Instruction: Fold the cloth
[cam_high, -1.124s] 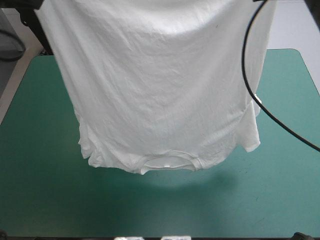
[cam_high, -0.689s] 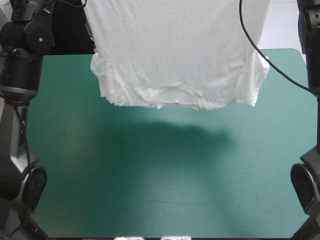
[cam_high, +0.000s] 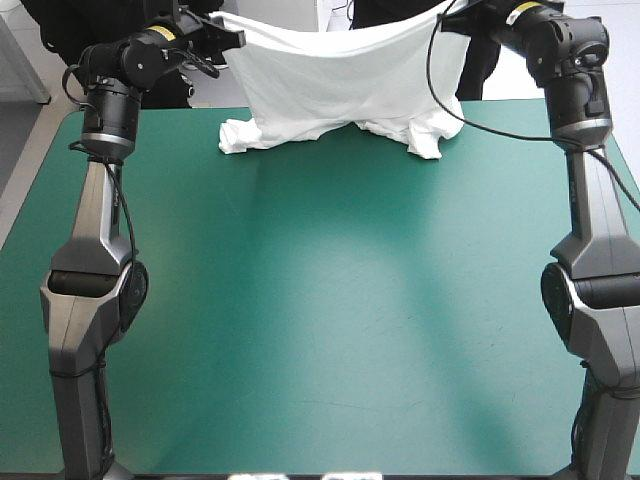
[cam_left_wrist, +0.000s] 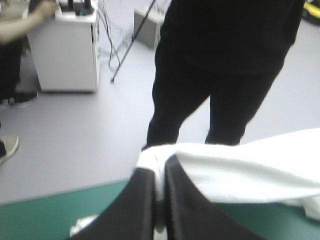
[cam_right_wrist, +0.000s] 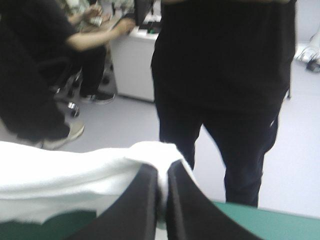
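The white T-shirt (cam_high: 335, 75) hangs stretched between both grippers over the table's far edge, its lower part crumpled on the teal-green cover (cam_high: 320, 300). My left gripper (cam_high: 232, 38) is shut on one top corner; my right gripper (cam_high: 447, 20) is shut on the other. In the left wrist view the black fingers (cam_left_wrist: 137, 205) pinch the T-shirt (cam_left_wrist: 250, 170), which runs off to one side. In the right wrist view the fingers (cam_right_wrist: 142, 200) clamp the T-shirt (cam_right_wrist: 65, 182), which stretches away toward the other arm.
Both arms reach far forward along the table's left and right sides. The table's far edge (cam_left_wrist: 60, 195) lies just under the grippers.
Both grippers carried the hanging T-shirt away toward the table's far edge and lower. Its bottom end now rests bunched on the cover instead of hanging free.
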